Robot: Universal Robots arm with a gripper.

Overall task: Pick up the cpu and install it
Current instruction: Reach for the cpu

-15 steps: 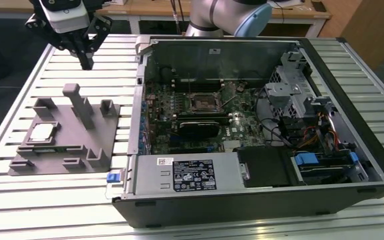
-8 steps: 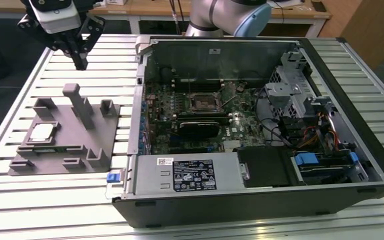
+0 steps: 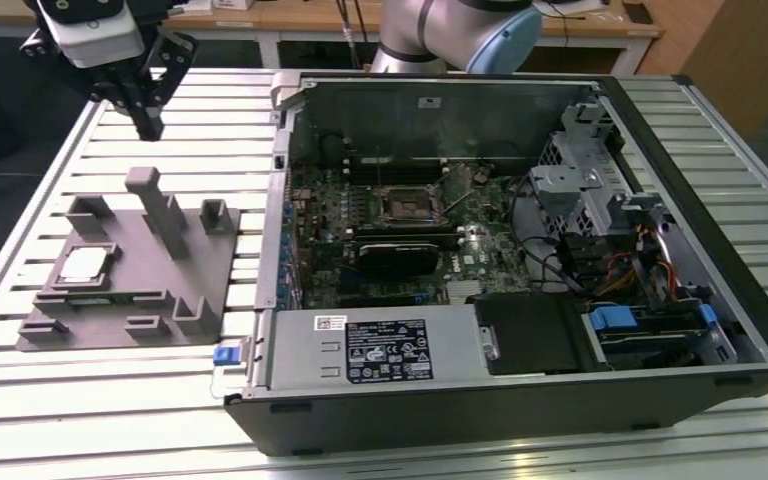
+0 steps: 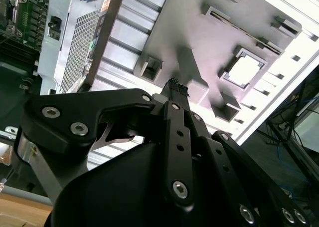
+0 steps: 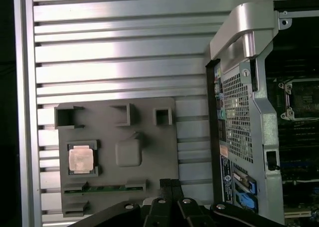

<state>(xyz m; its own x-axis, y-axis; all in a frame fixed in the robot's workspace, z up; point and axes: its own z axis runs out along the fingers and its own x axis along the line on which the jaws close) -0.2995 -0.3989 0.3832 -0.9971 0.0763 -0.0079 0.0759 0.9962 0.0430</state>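
Claw (image 3: 148, 126) status: closed, the two fingers pressed together with nothing between them, as seen in both wrist views (image 5: 171, 183) (image 4: 174, 85). It hangs in the air over the table (image 3: 37, 400), by the far edge of the grey fixture block (image 3: 131, 292), and touches nothing. The cpu (image 3: 84, 265) lies flat, pale metal top up, in a square recess of that block, well apart from the claw; both wrist views show it seated there (image 5: 82, 159) (image 4: 245, 70). The work surface is a table of silver aluminium profiles with parallel slots running across it (image 5: 124, 47). On it, at the exterior view's right of the block, an open black computer case (image 3: 491, 405) lies on its side, showing the green motherboard (image 3: 478, 250) with its silver square socket frame (image 3: 408, 205) empty. A grey power supply (image 3: 371, 345) sits along the case's near wall and carries a black label with a white sticker beside it; the print is too small to make out. Another small white sticker sits on the inner back wall of the case (image 3: 428, 102). Behind the table stand the grey base of the robot arm (image 3: 458, 30), a pale wooden bench (image 3: 291, 18) and a brown wooden panel (image 3: 744, 50).
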